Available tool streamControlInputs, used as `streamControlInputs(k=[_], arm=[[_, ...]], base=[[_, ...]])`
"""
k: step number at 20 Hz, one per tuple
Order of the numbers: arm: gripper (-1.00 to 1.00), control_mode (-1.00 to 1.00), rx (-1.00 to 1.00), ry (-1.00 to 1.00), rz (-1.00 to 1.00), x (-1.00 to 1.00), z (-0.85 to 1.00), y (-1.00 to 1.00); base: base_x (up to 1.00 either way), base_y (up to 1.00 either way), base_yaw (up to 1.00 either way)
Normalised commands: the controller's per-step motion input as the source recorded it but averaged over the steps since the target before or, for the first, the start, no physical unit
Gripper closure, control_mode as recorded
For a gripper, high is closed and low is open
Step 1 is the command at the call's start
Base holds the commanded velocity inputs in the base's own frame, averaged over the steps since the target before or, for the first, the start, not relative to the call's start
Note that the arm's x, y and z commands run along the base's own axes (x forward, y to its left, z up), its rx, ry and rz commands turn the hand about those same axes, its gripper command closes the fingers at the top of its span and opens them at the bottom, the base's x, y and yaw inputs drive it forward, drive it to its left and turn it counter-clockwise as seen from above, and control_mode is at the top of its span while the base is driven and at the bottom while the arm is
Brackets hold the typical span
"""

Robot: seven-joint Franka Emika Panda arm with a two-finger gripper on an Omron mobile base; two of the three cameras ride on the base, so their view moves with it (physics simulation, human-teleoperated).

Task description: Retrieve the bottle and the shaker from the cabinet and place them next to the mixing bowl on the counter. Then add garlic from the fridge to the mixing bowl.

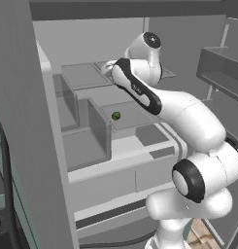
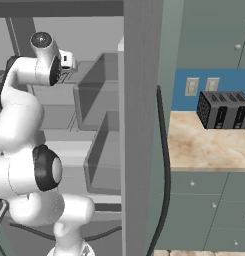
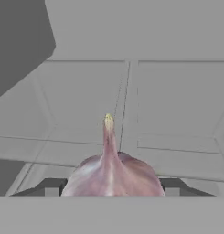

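It is a rendered home kitchen: an open fridge (image 1: 91, 121) with grey shelves, a marble-look counter (image 2: 204, 145) carrying a black toaster (image 2: 224, 110), teal cabinets (image 2: 209, 210), and 2 wall outlets (image 2: 201, 86).

1 garlic bulb (image 3: 112, 173), 1 small green item (image 1: 116, 115) on fridge shelf, 1 toaster (image 2: 224, 110), 2 wall outlets (image 2: 192, 86).

No legible text, labels, brands, numbers or signs were found. The fridge shelves (image 1: 91, 97), toaster (image 2: 224, 110) and wall outlets (image 2: 201, 86) carried no readable marking.
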Motion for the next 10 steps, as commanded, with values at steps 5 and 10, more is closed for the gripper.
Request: streamControlInputs(k=[5,10], arm=[[1.0,-1.0,0.04,-0.02,-0.09,-1.0,0.29,-0.14],[1.0,-1.0,0.0,0.0,-0.11,-1.0,0.47,-0.02]], base=[[0.0,0.0,0.0],[0.0,0.0,0.0]])
